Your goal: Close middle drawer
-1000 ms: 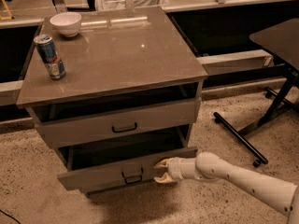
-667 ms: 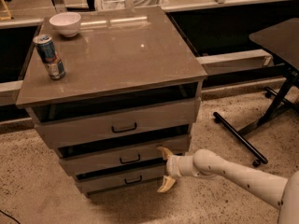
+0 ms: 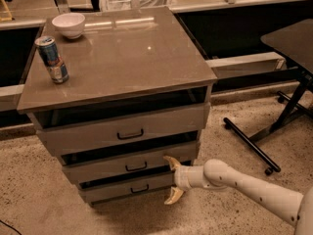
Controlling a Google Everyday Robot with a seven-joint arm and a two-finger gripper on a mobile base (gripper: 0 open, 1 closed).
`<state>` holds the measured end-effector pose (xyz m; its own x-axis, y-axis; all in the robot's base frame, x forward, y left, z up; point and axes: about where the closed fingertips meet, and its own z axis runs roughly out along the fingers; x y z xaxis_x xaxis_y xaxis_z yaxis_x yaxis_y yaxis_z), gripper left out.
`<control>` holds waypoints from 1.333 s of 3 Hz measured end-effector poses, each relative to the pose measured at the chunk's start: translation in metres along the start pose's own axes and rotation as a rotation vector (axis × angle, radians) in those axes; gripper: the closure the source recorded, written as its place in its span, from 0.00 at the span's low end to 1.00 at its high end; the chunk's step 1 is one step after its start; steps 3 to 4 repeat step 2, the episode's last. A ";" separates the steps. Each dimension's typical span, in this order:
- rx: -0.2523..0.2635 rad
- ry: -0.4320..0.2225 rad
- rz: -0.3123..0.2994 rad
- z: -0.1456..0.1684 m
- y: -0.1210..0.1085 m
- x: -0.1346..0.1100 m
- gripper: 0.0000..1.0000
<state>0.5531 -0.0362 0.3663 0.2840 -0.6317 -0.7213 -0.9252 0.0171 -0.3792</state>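
The grey cabinet (image 3: 117, 58) has three drawers. The middle drawer (image 3: 107, 166), with a low front and a small black bar handle (image 3: 136, 167), sits pushed in, nearly level with the lowest drawer (image 3: 122, 189); a dark gap shows above it. The taller top drawer (image 3: 88, 133) sticks out a little. My gripper (image 3: 168, 180) is at the right end of the middle drawer's front, open and empty. Its upper fingertip (image 3: 167, 158) is against that front, its lower one (image 3: 169, 200) by the lowest drawer.
A drink can (image 3: 52, 59) and a white bowl (image 3: 69, 24) stand on the cabinet top. A black table (image 3: 292, 39) with a wheeled leg base (image 3: 249, 142) stands to the right on the speckled floor. A dark counter runs behind.
The middle drawer, far out a second ago, has slid into the cabinet. My gripper moved forward with its front and has stayed open.
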 end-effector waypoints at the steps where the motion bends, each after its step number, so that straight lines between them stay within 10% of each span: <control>1: 0.057 0.009 -0.055 -0.025 0.009 -0.016 0.00; 2: 0.026 -0.005 -0.049 -0.024 0.045 -0.026 0.00; 4: 0.026 -0.005 -0.049 -0.024 0.045 -0.026 0.00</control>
